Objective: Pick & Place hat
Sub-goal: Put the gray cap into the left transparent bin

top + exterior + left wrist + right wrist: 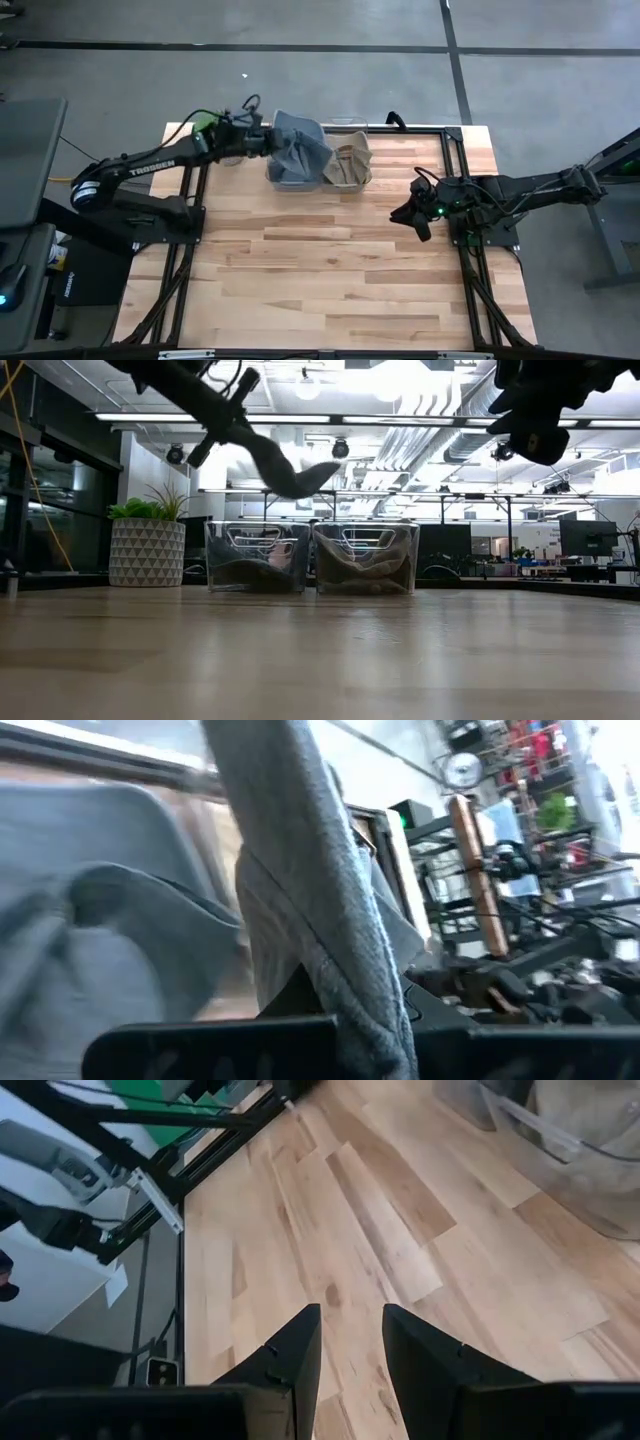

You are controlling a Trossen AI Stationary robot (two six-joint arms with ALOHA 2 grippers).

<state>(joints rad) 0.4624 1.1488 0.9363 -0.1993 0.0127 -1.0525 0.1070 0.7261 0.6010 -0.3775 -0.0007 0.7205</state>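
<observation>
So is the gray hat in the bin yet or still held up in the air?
Held up: the left gripper is shut on the gray hat, which hangs above the left clear bin.

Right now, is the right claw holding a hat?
No. In the right wrist view the right claw has nothing between its fingers, only bare table below; the grey hat hangs from the left claw.

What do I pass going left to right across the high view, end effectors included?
Left end effector shut on the grey hat → clear bin beneath that hat → clear bin holding a tan hat → right end effector, empty above the bare wooden table.
</observation>
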